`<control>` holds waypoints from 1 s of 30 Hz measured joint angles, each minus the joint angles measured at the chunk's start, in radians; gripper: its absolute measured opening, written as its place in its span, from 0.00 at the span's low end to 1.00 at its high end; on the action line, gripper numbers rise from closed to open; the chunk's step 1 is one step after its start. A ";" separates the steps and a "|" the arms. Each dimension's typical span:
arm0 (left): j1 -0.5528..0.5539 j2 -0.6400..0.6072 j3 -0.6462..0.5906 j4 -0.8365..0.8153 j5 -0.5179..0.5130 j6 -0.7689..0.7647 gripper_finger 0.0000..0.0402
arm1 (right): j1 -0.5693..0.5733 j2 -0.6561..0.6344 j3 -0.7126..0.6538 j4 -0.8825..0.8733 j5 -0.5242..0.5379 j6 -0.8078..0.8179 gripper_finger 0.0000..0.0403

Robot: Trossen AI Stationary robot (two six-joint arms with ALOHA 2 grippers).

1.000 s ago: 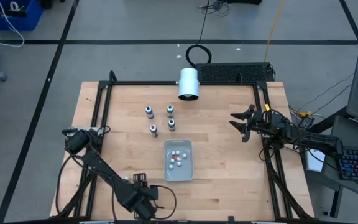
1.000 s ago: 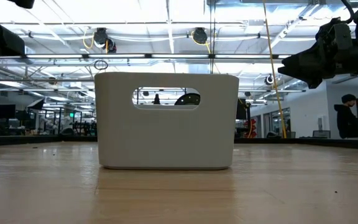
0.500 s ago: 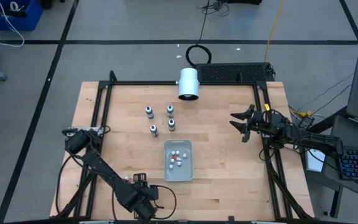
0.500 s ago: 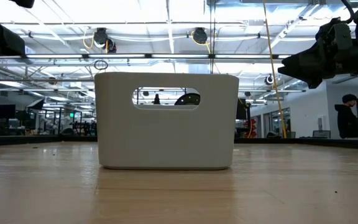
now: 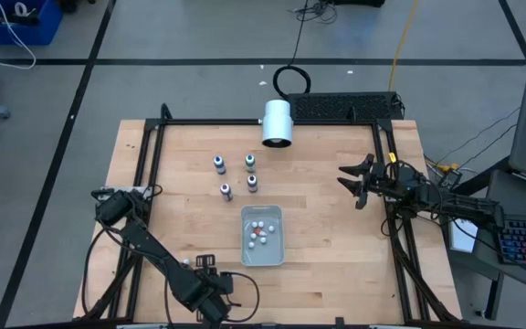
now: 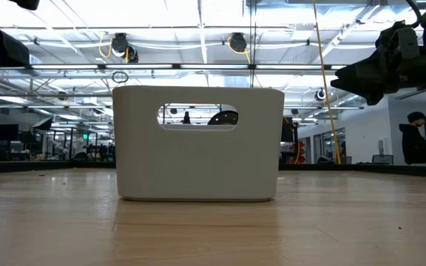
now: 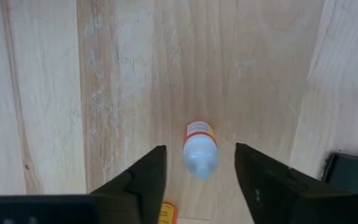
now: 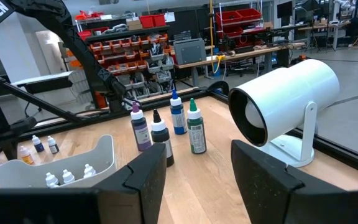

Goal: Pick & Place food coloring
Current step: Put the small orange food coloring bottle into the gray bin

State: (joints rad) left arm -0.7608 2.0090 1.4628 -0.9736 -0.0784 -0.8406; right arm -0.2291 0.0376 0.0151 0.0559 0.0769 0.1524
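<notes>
High view — four food coloring bottles, upright.

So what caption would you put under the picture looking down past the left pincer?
Left pincer open above a small pale bottle standing on the wooden table.

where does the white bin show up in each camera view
High view: white bin, below the table's middle, just below the four food coloring bottles.
Low view: the bin fills the centre, its handle slot facing the camera.
Left wrist view: not in it.
Right wrist view: the bin's rim at lower left.
Shared landmark: the large white cylinder, also in the right wrist view.
</notes>
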 joint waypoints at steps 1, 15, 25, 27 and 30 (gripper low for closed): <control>0.000 0.000 0.000 0.003 0.000 0.000 0.43 | 0.000 0.000 0.000 0.000 0.000 0.000 0.42; 0.003 0.000 0.000 0.008 0.015 0.008 0.13 | 0.000 0.000 0.000 0.000 0.000 0.000 0.42; 0.074 -0.018 0.100 -0.082 -0.038 0.184 0.13 | 0.000 0.000 0.000 0.000 0.000 0.000 0.42; 0.100 -0.028 0.156 -0.155 -0.081 0.239 0.13 | 0.000 0.000 0.000 0.000 0.000 0.000 0.42; 0.145 -0.035 0.254 -0.281 -0.141 0.307 0.13 | 0.000 0.000 0.000 0.000 0.000 0.000 0.42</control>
State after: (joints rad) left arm -0.6158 1.9744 1.7167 -1.2543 -0.2195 -0.5340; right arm -0.2295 0.0380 0.0147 0.0559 0.0771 0.1524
